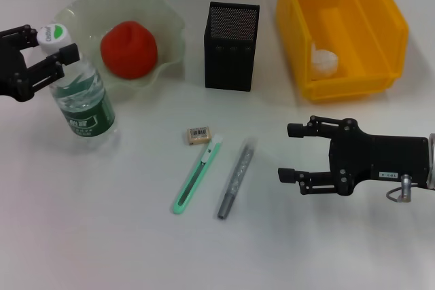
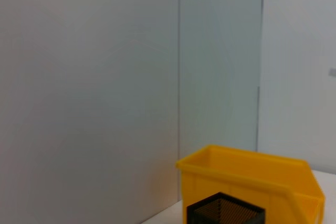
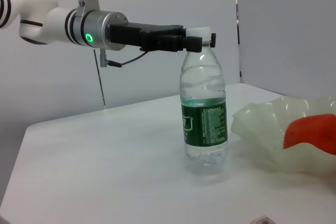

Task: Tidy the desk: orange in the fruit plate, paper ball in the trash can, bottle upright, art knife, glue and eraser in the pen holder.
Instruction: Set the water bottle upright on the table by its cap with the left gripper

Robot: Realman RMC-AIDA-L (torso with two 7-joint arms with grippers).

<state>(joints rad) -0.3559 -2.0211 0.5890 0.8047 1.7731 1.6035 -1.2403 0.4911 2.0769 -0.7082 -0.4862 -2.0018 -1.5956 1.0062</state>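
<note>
The clear bottle [image 1: 81, 96] with a green label stands upright at the left; my left gripper [image 1: 53, 42] is shut on its white cap, as the right wrist view also shows for bottle [image 3: 203, 114] and left gripper [image 3: 202, 39]. A reddish orange [image 1: 129, 49] lies in the pale green fruit plate [image 1: 166, 25]. The black mesh pen holder [image 1: 232, 45] stands mid-table. In front of it lie the eraser [image 1: 198, 135], the green art knife [image 1: 197, 176] and the grey glue stick [image 1: 235, 178]. A paper ball [image 1: 325, 59] sits in the yellow trash can [image 1: 380, 39]. My right gripper [image 1: 285, 152] hovers open, right of the glue.
In the left wrist view only the wall, the yellow trash can [image 2: 252, 182] and the pen holder [image 2: 224, 211] appear. The plate [image 3: 262, 129] stands close beside the bottle.
</note>
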